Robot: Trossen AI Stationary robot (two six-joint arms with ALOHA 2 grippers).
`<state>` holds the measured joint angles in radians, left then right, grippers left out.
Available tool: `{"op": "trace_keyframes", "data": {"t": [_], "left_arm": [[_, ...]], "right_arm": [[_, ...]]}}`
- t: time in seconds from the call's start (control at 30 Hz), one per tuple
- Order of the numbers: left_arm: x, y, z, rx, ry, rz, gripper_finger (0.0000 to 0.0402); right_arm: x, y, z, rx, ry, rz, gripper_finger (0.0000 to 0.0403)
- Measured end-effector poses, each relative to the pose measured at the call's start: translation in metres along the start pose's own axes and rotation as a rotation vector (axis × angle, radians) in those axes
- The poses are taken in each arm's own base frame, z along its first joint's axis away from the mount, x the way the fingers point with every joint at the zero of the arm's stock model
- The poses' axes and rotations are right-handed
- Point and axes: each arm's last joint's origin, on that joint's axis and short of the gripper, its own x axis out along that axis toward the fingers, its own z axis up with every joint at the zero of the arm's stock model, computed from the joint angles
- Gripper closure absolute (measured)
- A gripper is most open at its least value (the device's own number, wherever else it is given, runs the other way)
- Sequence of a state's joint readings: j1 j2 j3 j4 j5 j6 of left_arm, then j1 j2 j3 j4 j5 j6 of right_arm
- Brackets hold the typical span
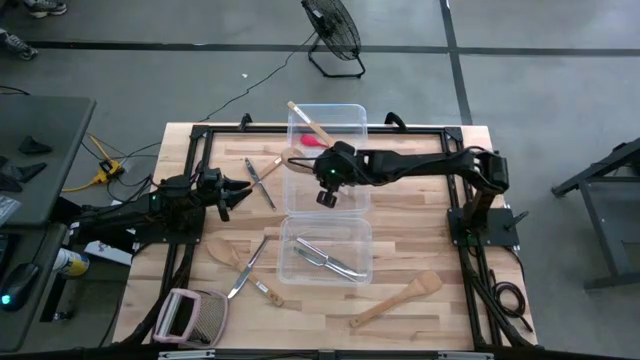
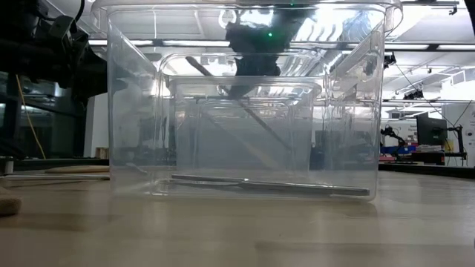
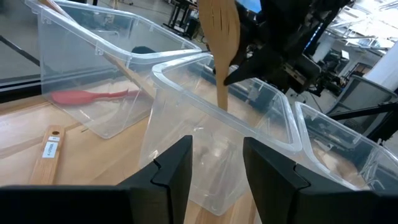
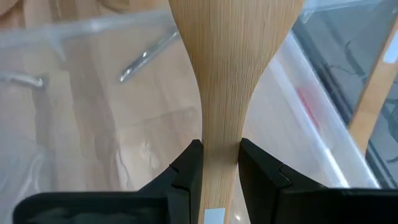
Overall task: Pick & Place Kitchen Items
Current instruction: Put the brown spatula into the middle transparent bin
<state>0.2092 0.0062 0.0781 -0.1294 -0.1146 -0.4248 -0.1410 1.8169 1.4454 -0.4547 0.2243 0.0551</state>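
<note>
One spatula (image 4: 219, 74) pinched in right hand (image 4: 219, 163)

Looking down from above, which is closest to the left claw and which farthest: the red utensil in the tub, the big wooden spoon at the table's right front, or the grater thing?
From the left gripper:
1. Red utensil, in the far tub.
2. Grater, front left corner.
3. Wooden spoon, right front.

even, bright overhead light (ceiling glare through the clear tub (image 2: 245, 104)), soft shadows, close wrist views blurred.
</note>
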Motion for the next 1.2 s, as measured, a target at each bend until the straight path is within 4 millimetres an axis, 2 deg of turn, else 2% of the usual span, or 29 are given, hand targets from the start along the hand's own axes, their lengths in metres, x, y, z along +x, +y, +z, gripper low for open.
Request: {"op": "trace_keyframes", "data": {"t": [0.53, 1.03, 1.2], "left_arm": [[0.000, 0.000, 0.000, 0.000, 0.000, 0.000, 0.0258], [0.000, 0.000, 0.000, 0.000, -0.001, 0.000, 0.0258], [0.000, 0.000, 0.000, 0.000, -0.001, -0.001, 0.0258]], "right_arm": [[0.021, -0.004, -0.009, 0.009, 0.067, 0.064, 0.0323], [0.023, -0.004, -0.011, 0.016, 0.089, 0.124, 0.0322], [0.023, -0.006, -0.013, 0.038, 0.109, 0.118, 0.0290]]}}
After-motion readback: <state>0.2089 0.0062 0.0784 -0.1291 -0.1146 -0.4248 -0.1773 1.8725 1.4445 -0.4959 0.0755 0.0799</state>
